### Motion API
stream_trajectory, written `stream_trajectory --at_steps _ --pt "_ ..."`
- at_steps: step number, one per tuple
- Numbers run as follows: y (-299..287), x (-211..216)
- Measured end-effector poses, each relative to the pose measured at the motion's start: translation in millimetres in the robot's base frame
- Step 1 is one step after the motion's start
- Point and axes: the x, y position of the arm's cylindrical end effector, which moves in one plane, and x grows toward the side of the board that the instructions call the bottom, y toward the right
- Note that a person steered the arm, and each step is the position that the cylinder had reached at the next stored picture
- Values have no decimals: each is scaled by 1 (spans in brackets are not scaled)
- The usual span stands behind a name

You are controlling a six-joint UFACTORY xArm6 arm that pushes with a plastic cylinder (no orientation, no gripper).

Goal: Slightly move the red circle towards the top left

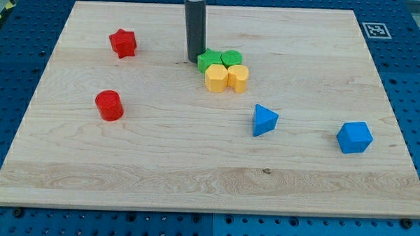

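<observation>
The red circle [109,105] is a short red cylinder on the left part of the wooden board [194,166]. A red star-shaped block [123,43] lies above it, toward the view's top left. My tip [194,59] stands near the top middle of the board, touching or just left of the green blocks. It is far to the right of and above the red circle, well apart from it.
Two green blocks [210,60] [232,58] and two yellow blocks [216,78] [238,77] sit clustered right of my tip. A blue triangle block [264,120] and a blue cube [354,137] lie at the right. A marker tag [376,30] sits at the top right corner.
</observation>
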Motion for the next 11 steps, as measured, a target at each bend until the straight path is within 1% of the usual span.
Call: stream_trajectory --at_steps 2,3,4,5,7,8,9,10,11 --pt "1 0" --pt "-19 0" --pt "-62 4" --pt "-68 34" --pt "-68 148" --pt "-92 169" --pt "-127 148" --pt "-160 112" --pt "-163 111"
